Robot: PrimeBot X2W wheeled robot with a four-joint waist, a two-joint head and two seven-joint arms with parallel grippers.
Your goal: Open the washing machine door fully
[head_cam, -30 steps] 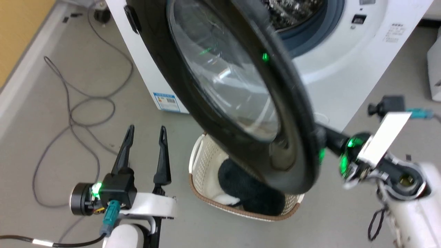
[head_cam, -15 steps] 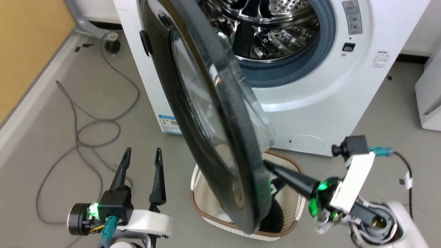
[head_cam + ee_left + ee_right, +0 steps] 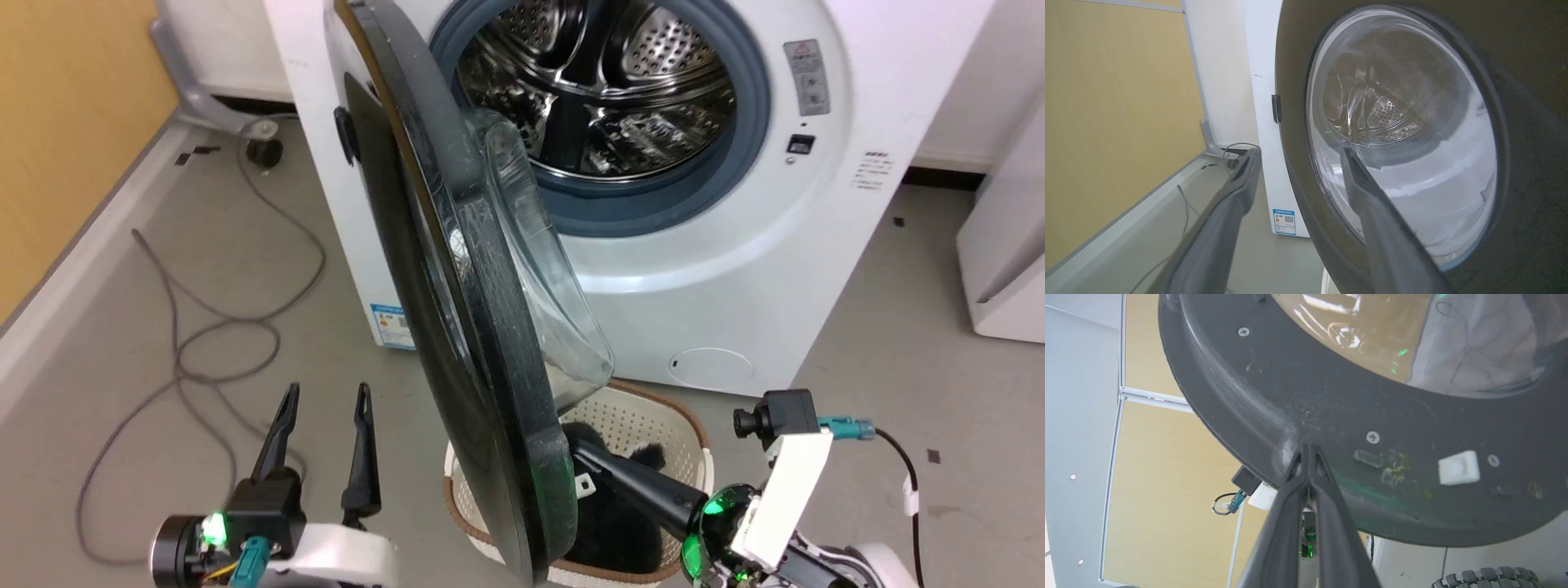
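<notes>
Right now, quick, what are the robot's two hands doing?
Left gripper: open, empty.
Right gripper: shut, tips pressed against the inner rim of the washing machine door.

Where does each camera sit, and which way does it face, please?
Head view: on the head, looking down at the washing machine and washing machine door; left gripper and right gripper below.
Left wrist view: left wrist, facing the door's outer glass past open fingers.
Right wrist view: right wrist, facing the door's inner rim, fingers shut.
All three share the door.

Bright, even light, soft shadows on the floor (image 3: pixel 898 327). Glare streaks the door (image 3: pixel 457 310) glass; left gripper (image 3: pixel 1300 151) fingers (image 3: pixel 1220 228) look blurred up close.
</notes>
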